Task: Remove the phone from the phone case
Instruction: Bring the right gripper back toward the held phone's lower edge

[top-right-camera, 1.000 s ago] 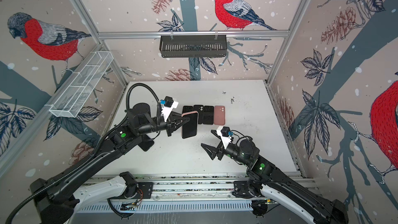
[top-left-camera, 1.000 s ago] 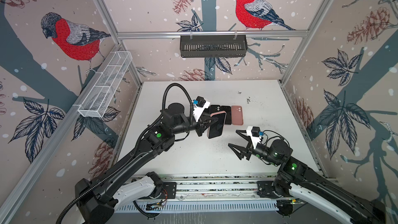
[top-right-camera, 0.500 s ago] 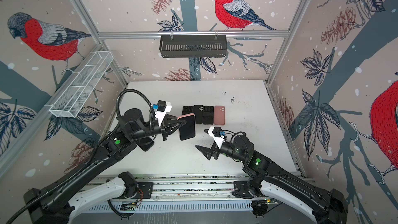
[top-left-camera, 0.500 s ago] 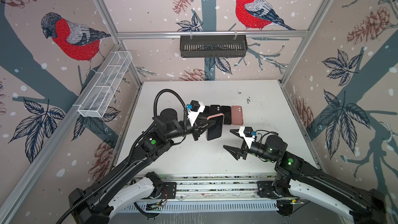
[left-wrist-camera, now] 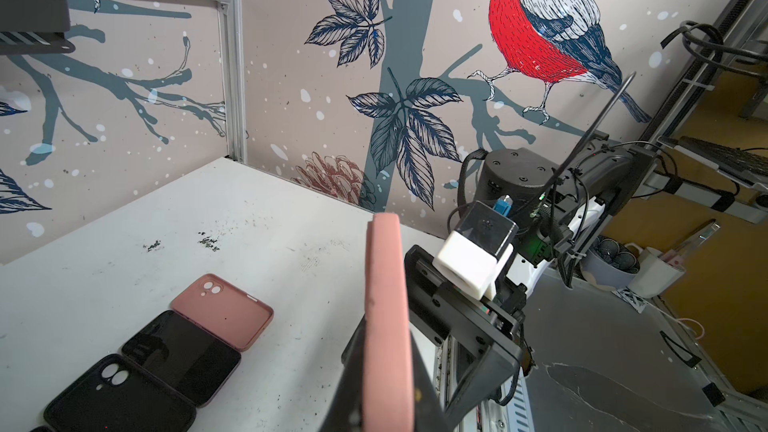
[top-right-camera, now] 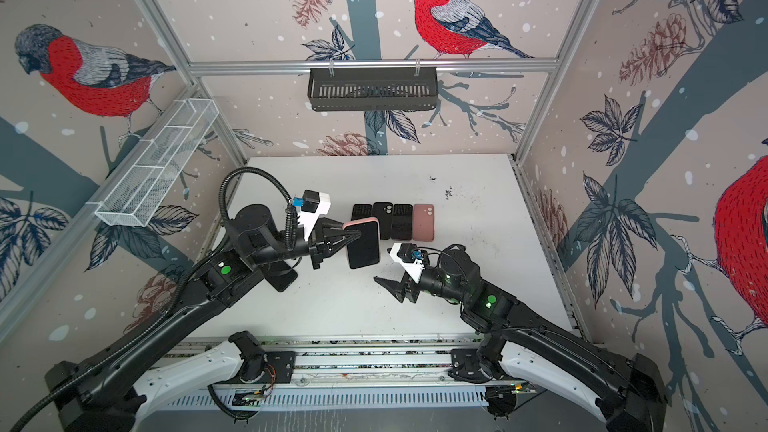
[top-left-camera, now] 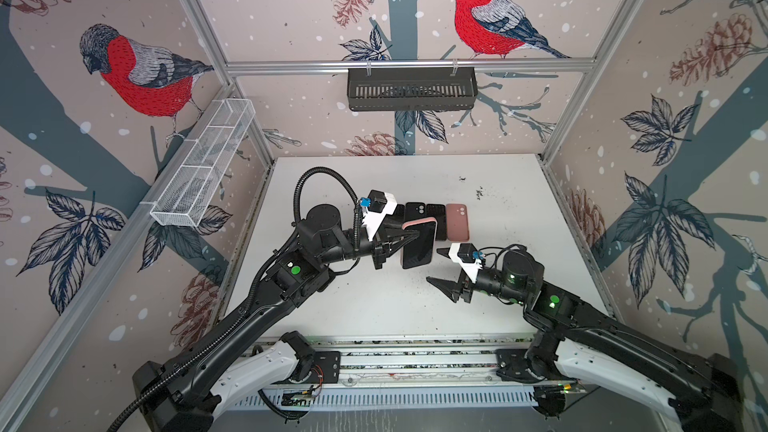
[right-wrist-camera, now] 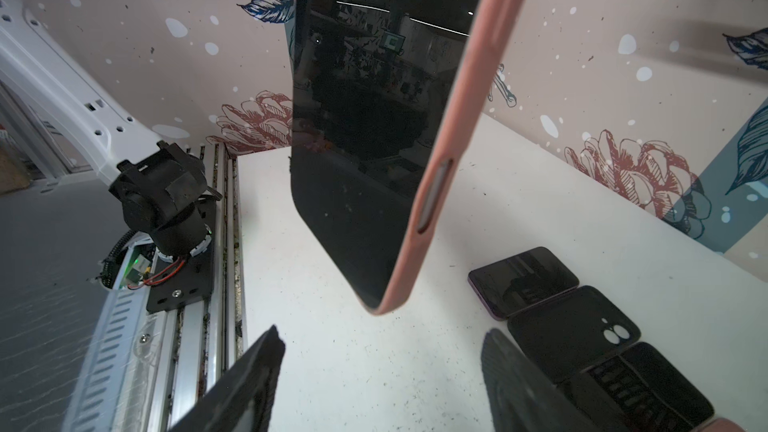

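The left gripper clenches the pink phone case, phone inside. It is raised above the table's middle, screen facing the right gripper, whose jaws stand apart just beneath, probably readying to pry.

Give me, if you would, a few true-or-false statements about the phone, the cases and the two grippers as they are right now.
1. The left gripper is shut on the phone, holding it above the table. True.
2. The right gripper is clamped on the phone's lower end. False: its jaws are open and apart from the phone.
3. An empty pink case lies on the table. True.
4. The held phone is bare, out of any case. False: a pink case wraps around it.
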Robot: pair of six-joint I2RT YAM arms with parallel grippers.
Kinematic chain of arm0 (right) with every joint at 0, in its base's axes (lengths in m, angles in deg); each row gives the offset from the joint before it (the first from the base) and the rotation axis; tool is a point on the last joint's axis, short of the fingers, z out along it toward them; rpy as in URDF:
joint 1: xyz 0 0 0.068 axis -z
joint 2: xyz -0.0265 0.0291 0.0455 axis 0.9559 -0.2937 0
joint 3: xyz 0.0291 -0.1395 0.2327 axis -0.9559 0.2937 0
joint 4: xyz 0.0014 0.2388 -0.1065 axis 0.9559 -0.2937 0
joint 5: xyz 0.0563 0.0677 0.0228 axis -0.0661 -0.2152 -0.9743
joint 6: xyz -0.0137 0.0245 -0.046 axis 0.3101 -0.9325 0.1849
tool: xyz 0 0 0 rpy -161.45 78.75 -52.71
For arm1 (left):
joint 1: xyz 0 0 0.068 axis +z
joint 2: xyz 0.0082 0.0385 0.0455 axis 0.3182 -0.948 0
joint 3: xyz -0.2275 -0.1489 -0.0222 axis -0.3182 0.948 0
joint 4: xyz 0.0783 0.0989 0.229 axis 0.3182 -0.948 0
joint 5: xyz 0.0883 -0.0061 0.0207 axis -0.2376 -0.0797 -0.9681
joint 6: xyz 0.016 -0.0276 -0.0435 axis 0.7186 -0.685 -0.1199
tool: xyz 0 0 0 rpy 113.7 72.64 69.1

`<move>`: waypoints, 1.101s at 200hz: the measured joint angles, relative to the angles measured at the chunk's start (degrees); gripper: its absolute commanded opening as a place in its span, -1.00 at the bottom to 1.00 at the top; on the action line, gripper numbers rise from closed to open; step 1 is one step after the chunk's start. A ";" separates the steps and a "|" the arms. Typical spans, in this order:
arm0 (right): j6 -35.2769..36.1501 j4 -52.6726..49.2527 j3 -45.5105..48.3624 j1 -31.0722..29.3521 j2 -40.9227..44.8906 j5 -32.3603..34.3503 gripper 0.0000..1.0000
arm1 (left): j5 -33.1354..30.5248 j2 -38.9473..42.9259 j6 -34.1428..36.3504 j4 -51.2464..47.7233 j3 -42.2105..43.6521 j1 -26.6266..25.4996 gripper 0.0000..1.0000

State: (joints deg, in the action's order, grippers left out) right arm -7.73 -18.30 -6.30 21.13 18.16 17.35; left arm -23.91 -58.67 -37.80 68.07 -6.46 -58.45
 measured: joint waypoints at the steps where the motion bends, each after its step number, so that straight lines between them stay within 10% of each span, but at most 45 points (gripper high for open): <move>1: 0.02 -0.04 -0.04 0.02 -0.04 -0.04 0.30 | 0.02 0.00 0.00 0.00 0.00 0.00 -1.00; 220: 4.04 0.26 -2.19 2.38 -2.51 -9.33 0.02 | 1.70 -0.07 0.02 -1.25 1.07 0.00 -1.00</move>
State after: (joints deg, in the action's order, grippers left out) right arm -3.69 -18.04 -8.49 23.51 15.65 8.01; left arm -22.21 -58.74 -37.78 66.82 -5.39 -58.45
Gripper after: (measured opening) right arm 0.525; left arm 0.124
